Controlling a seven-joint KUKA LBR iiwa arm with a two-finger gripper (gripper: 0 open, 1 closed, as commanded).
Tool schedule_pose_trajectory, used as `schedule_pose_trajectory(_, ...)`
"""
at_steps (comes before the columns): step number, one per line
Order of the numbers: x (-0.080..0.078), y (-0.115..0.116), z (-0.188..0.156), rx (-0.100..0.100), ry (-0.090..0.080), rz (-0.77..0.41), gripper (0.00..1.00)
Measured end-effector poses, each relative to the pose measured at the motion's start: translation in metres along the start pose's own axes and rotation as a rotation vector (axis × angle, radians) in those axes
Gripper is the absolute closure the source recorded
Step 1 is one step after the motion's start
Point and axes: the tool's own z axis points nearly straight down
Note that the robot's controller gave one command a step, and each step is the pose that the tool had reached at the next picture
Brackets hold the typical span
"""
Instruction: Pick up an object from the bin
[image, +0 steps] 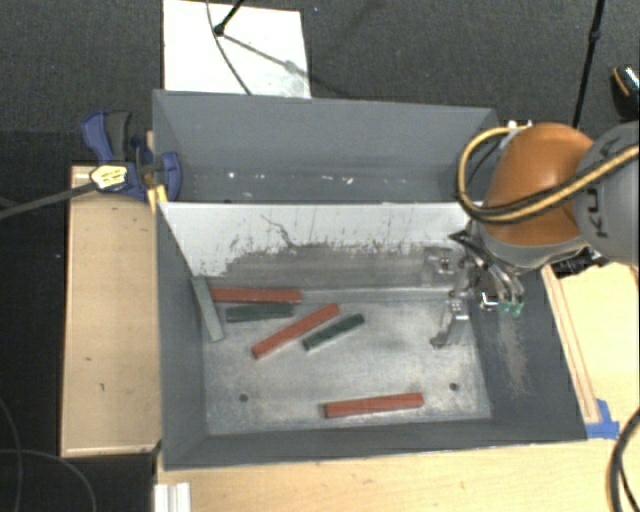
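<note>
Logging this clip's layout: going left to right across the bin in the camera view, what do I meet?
Grey bar → back red stick → front red stick → claw.

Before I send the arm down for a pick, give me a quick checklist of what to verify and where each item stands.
1. Gripper above a stick: not ok; it hangs over bare bin floor near the right wall.
2. Front red stick lying alone: ok.
3. Slanted red stick apart from short green stick: cannot tell; they lie very close.
4. Back red stick and long green stick spaced for a clean grab: not ok; side by side.
5. Gripper clear of right wall: cannot tell.
</note>
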Motion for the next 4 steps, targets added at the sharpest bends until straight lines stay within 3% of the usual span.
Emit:
schedule_pose_trajectory(1,0.031,0.069,0.061,-0.003,0.0,-0.109,0.0)
schedule_pose_trajectory(2,-0.001,0.109,0.076,-0.001,-0.01,-0.193,0.0)
schedule_pose_trajectory(3,-0.001,0.107,0.075,0.001,-0.01,-0.192,1.0)
schedule_pose_trajectory(4,0.007,0.127,-0.072,0.001,-0.016,-0.32,1.0)
